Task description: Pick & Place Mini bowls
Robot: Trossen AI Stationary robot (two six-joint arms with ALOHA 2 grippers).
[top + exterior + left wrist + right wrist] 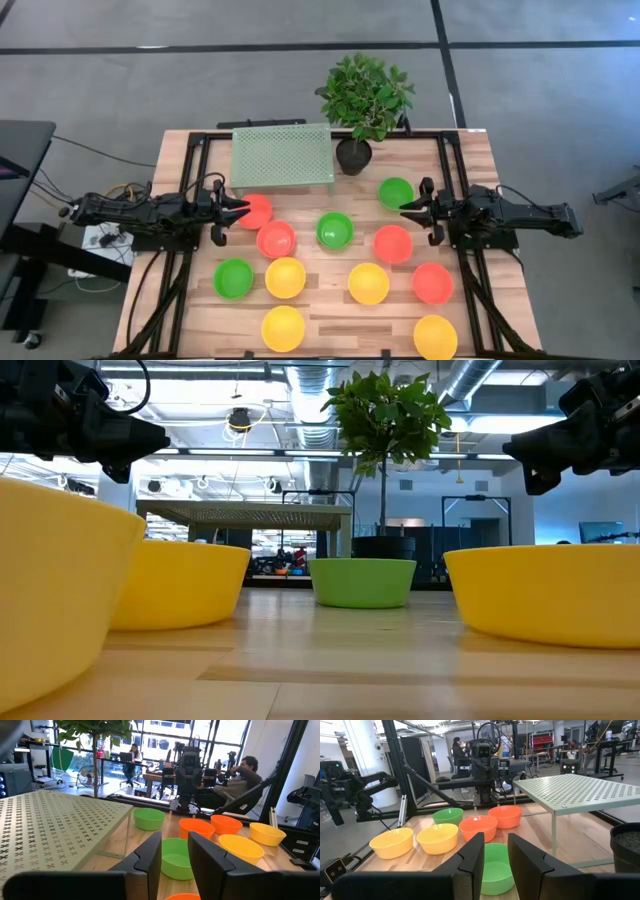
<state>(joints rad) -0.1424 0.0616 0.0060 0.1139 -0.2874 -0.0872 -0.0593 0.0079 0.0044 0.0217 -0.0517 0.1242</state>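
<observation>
On a wooden table (320, 315), a green perforated shelf (282, 155) stands beside a potted plant (364, 105); eleven mini bowls (335, 230) lie scattered in front, between the left gripper (240, 208) and right gripper (408, 208), both spread, holding nothing

left hand (243, 207) open, right hand (404, 208) open
</observation>
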